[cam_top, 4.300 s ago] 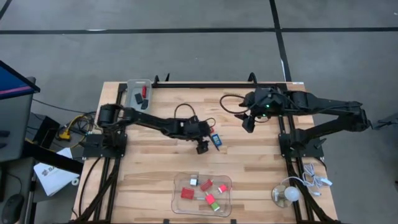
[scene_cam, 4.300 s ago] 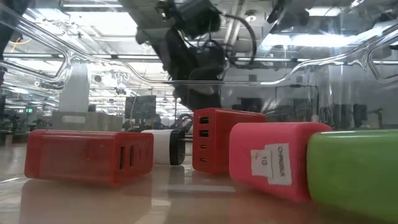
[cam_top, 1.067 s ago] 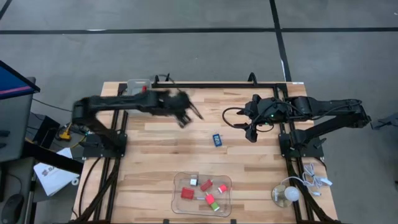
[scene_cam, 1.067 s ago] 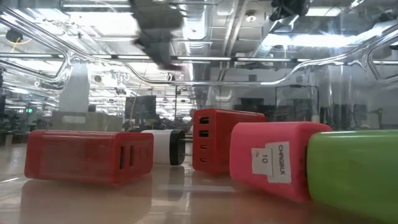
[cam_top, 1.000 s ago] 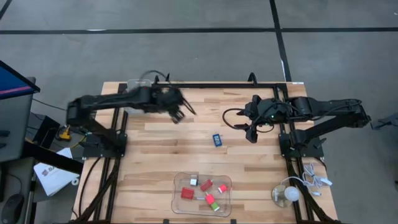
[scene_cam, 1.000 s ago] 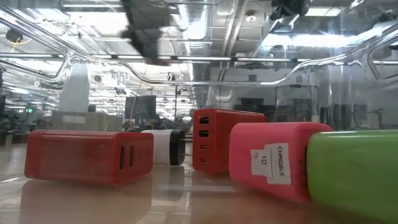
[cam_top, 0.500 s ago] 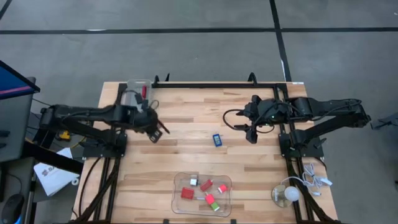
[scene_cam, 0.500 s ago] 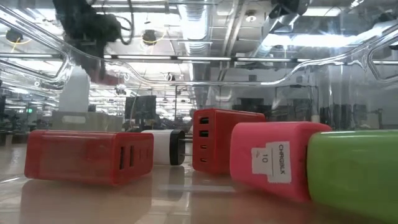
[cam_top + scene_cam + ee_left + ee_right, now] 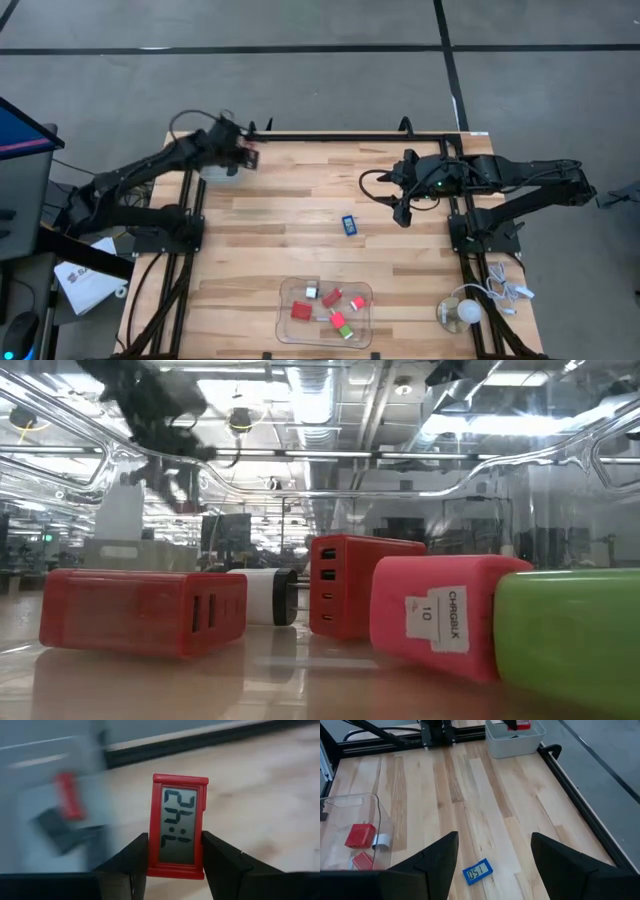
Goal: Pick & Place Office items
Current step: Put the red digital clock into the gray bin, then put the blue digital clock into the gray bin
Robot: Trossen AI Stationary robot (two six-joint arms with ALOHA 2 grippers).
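Left claw [image 9: 246, 156] clamped a red clock [image 9: 178, 826], hovering over the bin [image 9: 215, 168] at counter's [image 9: 300, 230] ten o'clock. We judged release next. Right claw [image 9: 492, 851] hung apart above blue clock [image 9: 478, 871].

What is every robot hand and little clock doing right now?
left gripper: shut on the red clock, above the corner tray
red clock: held upright between the fingers
right gripper: open, empty
blue clock: lying flat on the table
corner tray: holding items

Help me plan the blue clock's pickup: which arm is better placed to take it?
Likely the right. The right gripper hangs open just beside the blue clock on the table, while the left gripper is shut on a red clock over the far-left tray.
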